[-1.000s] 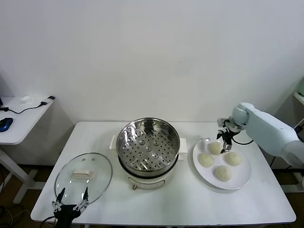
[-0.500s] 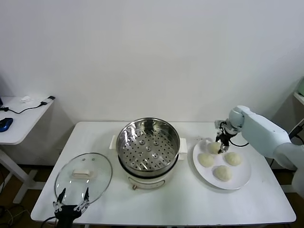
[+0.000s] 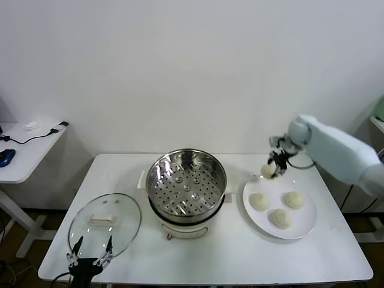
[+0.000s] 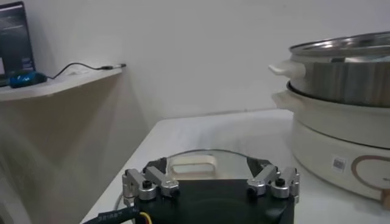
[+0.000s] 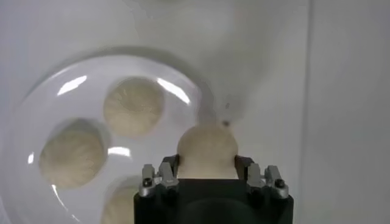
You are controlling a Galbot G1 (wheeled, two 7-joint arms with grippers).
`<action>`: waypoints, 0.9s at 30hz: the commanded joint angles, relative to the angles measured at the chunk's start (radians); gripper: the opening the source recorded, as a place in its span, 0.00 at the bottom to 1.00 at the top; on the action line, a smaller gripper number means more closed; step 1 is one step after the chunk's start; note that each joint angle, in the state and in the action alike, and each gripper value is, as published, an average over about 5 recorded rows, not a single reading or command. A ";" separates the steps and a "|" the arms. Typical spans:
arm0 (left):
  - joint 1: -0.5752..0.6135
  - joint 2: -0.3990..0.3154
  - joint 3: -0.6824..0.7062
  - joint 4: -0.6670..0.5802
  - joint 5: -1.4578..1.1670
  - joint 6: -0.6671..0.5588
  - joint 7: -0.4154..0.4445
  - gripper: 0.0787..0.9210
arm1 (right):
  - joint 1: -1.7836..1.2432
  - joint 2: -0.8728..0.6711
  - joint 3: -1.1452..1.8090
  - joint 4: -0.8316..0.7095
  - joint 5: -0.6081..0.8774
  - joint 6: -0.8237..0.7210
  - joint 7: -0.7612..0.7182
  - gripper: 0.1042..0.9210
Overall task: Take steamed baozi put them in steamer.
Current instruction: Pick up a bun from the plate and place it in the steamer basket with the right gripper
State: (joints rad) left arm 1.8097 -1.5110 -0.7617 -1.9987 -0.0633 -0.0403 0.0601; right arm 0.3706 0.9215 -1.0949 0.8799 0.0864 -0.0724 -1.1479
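Note:
My right gripper (image 3: 273, 170) is shut on one cream-white baozi (image 3: 267, 171) and holds it above the far left rim of the white plate (image 3: 303, 227); the wrist view shows the baozi (image 5: 206, 148) clamped between the jaws. Three more baozi (image 3: 260, 201) (image 3: 293, 199) (image 3: 280, 218) lie on the plate. The steel steamer (image 3: 186, 183), with its perforated tray bare, stands on a white base mid-table, left of the held baozi. My left gripper (image 3: 90, 249) is parked open at the table's front left edge.
The round glass lid (image 3: 105, 222) with a white handle lies flat on the table left of the steamer, just beyond my left gripper. A side table (image 3: 27, 147) with cables stands at the far left.
My right gripper has closed on the far-left baozi and lifted it off the plate, moving up and slightly left. The left arm has not moved.

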 commanded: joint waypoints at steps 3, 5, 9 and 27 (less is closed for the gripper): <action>0.012 0.010 0.003 -0.013 0.002 -0.006 0.000 0.88 | 0.517 0.069 -0.245 0.383 0.224 0.130 -0.027 0.63; 0.016 0.011 0.003 -0.015 0.004 -0.009 0.000 0.88 | 0.543 0.116 -0.241 0.472 0.245 0.164 0.002 0.63; 0.028 0.012 -0.002 -0.021 0.005 -0.018 -0.003 0.88 | 0.546 0.221 -0.247 0.616 0.220 0.263 0.056 0.65; 0.052 0.009 -0.009 -0.047 0.009 -0.034 -0.022 0.88 | 0.190 0.374 -0.228 0.251 -0.361 0.693 0.183 0.65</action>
State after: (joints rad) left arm 1.8583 -1.4998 -0.7732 -2.0421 -0.0573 -0.0728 0.0412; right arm 0.6788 1.2300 -1.3292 1.2617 -0.0523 0.4577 -1.0198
